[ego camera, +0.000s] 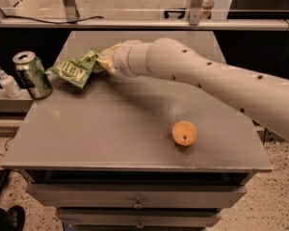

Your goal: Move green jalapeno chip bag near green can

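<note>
At the table's point(111, 129) left edge, the gripper point(104, 61) releases the green jalapeno chip bag point(74, 70) (crumpled) near the green can point(32, 75)

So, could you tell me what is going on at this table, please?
The robot's arm reaches across the table from the right. Its gripper, at the back left, is opening at one end of the chip bag. The chip bag is just right of the can, which stands upright at the table's left edge; the two look close but apart. An orange lies alone near the front right.
</note>
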You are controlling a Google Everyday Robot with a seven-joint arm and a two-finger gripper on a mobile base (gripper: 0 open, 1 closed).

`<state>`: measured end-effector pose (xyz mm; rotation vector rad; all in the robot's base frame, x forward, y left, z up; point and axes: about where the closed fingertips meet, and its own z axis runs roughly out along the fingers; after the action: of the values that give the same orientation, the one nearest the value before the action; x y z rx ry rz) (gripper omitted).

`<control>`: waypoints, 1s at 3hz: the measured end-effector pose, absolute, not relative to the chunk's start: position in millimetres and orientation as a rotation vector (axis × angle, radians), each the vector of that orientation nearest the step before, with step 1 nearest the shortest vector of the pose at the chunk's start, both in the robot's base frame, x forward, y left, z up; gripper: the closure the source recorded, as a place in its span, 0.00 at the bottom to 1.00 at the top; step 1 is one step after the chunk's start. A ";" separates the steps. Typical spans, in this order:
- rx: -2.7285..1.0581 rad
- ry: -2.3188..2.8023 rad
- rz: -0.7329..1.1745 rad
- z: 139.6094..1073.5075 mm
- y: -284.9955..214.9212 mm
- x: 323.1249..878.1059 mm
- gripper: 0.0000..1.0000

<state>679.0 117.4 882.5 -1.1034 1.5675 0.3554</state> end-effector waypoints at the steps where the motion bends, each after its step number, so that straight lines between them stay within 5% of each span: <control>1: -1.106 1.578 0.355 878.6 114.3 679.9 0.13; 2: -1.115 1.581 0.354 877.6 107.9 678.4 0.00; 3: -1.130 1.577 0.342 883.6 90.5 674.0 0.00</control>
<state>674.0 90.5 883.6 -1.1303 1.5765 0.3423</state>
